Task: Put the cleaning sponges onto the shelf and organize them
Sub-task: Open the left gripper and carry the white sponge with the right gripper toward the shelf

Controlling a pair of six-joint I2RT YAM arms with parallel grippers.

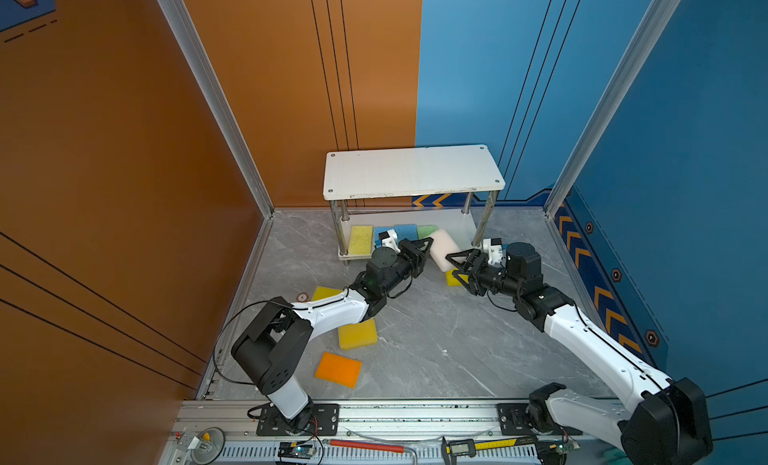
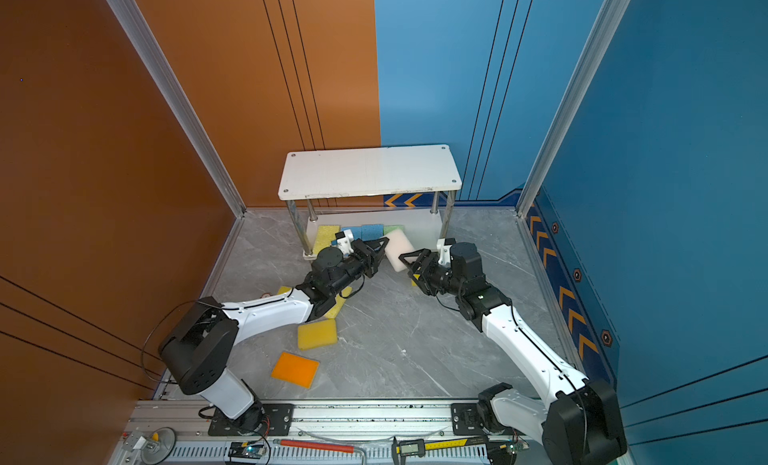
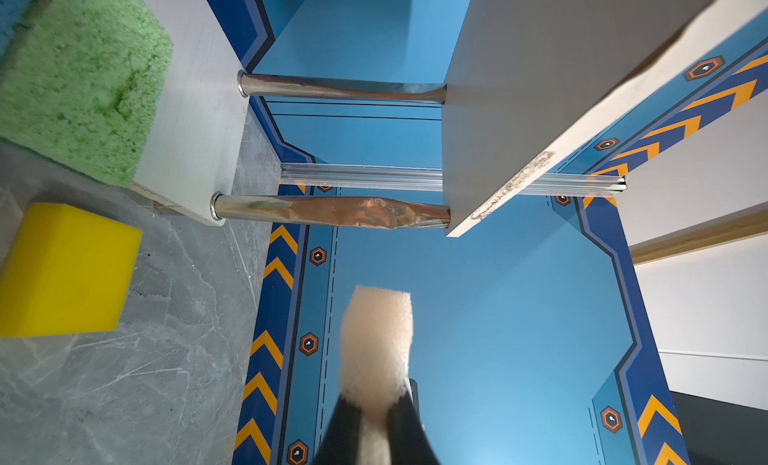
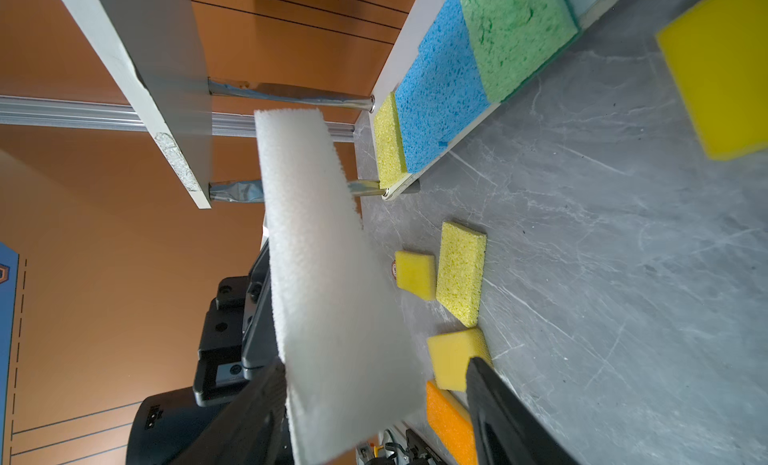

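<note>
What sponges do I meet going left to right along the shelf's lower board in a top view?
Yellow sponge → blue sponges → green sponge → pale sponge, clamped in the left gripper.

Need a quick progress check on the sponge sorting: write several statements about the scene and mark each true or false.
1. The left tool is shut on the pale sponge. True.
2. The shelf's top board carries sponges. False: it is bare.
3. The orange sponge sits on the lower board. False: it lies flat on the tabletop.
4. A green sponge lies on the lower board. True.
5. The right tool is shut on the pale sponge. False: its jaws stand open on either side of that sponge, with a gap at one jaw.
</note>
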